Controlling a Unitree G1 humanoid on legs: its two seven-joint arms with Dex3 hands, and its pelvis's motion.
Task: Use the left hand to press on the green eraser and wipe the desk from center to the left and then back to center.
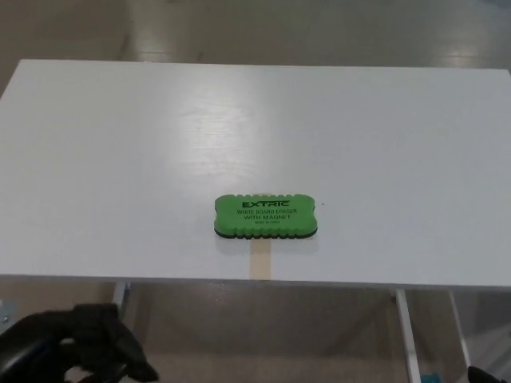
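The green eraser [265, 216] lies flat near the white worktop's [120, 159] front edge, over a tan tape strip [259, 261]. Bare surface surrounds it. The left hand [92, 343] hangs below that edge, apparently empty; I cannot tell its finger spread.

The eraser [265, 216] lies on the desk [120, 159], near its front edge, seemingly over a tape strip [259, 262].
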